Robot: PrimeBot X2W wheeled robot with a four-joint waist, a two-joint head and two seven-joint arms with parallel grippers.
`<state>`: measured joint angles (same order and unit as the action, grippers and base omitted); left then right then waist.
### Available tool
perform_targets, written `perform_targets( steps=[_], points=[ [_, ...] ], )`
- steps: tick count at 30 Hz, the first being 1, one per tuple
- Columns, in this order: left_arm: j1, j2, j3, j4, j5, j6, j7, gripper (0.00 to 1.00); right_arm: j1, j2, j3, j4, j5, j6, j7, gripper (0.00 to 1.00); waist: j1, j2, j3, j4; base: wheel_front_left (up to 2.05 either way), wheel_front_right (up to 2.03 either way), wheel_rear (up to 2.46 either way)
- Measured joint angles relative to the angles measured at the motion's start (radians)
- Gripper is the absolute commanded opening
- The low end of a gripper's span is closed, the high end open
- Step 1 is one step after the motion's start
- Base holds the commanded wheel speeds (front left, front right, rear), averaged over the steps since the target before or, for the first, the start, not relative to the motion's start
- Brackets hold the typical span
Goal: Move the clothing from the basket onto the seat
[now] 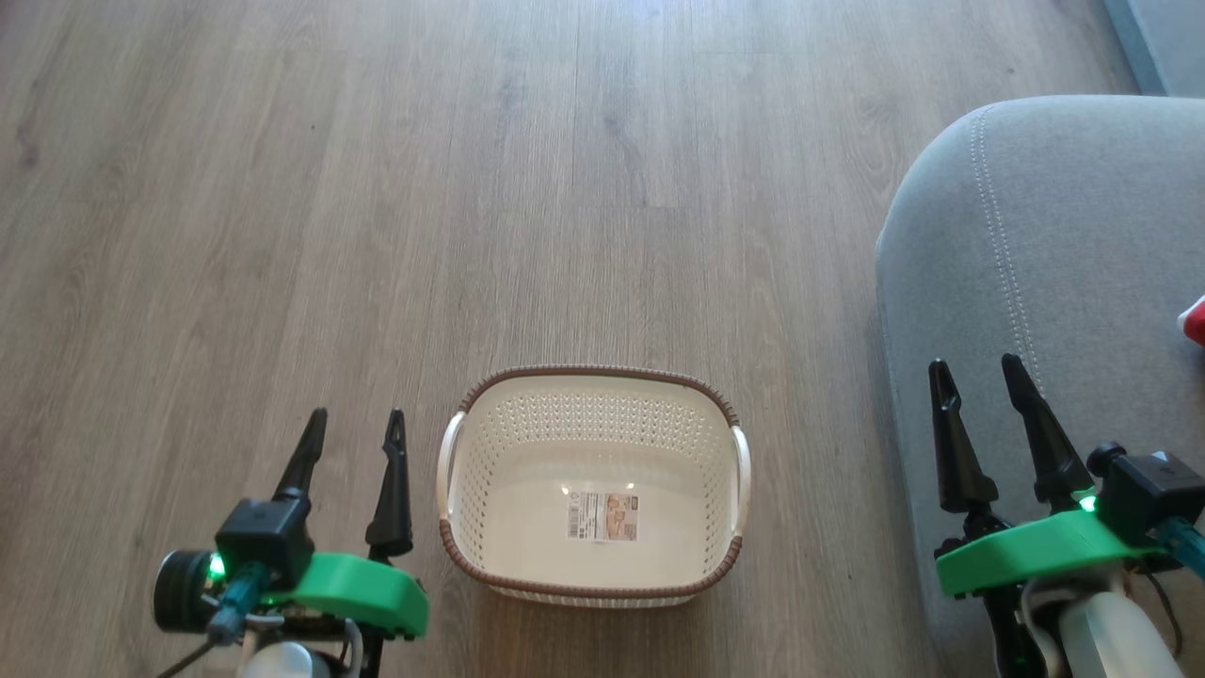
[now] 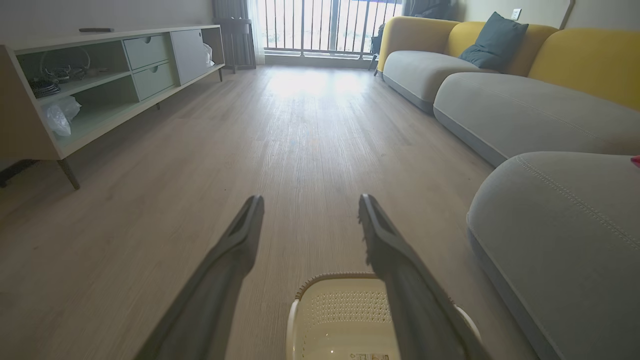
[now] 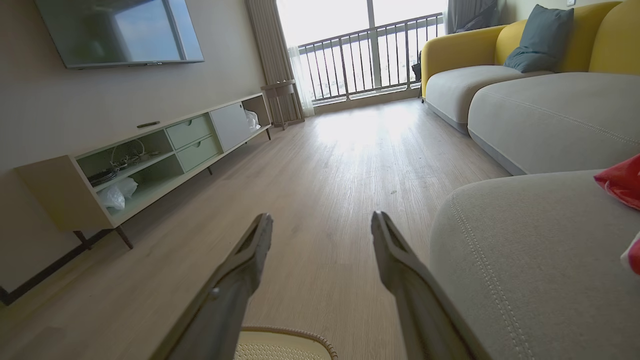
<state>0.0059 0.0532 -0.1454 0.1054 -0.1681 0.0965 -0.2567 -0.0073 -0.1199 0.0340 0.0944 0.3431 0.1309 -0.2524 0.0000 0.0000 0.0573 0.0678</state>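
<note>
Both the left gripper (image 1: pixel 358 414) and right gripper (image 1: pixel 973 362) stand wide, empty. Treat the clothing (image 3: pixel 620 181), at 3 o'clock on the seat (image 1: pixel 1054 235), as light and limp; pinch a bunched fold.

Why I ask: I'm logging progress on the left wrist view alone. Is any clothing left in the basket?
Observer: No; in the head view the basket has a bare floor apart from a paper label.
Operator: Where's the clothing?
Observer: Red clothing lies on the seat, seen in the right wrist view.
Operator: Right gripper?
Observer: The right gripper is open, holding nothing.
</note>
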Motion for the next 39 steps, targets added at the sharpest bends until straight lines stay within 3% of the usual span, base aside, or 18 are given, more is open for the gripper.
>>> perform_targets(
  steps=[5,36,37,39],
  points=[
    [0.000,0.000,0.013,-0.029,-0.019,-0.042,0.000,1.00,0.000,0.000,0.000,0.004,0.001,0.000,0.000,1.00,0.0000,0.0000,0.000,0.002,0.00,0.00,0.00],
    [0.019,-0.001,0.040,-0.010,-0.070,-0.085,0.000,1.00,0.000,0.003,0.001,0.035,0.017,0.000,0.000,1.00,0.0000,0.0000,-0.015,-0.001,0.00,0.00,0.00],
    [0.019,-0.001,0.040,-0.009,-0.076,-0.086,0.000,0.00,0.000,0.003,0.001,0.036,0.017,0.000,0.000,0.00,0.0000,0.0000,-0.016,-0.001,0.00,0.00,0.00],
    [0.021,0.000,0.039,0.018,-0.078,-0.085,0.000,0.00,0.002,0.003,0.005,0.062,0.017,0.000,0.001,0.00,0.0000,0.0000,-0.016,-0.001,0.00,0.00,0.00]
  ],
)
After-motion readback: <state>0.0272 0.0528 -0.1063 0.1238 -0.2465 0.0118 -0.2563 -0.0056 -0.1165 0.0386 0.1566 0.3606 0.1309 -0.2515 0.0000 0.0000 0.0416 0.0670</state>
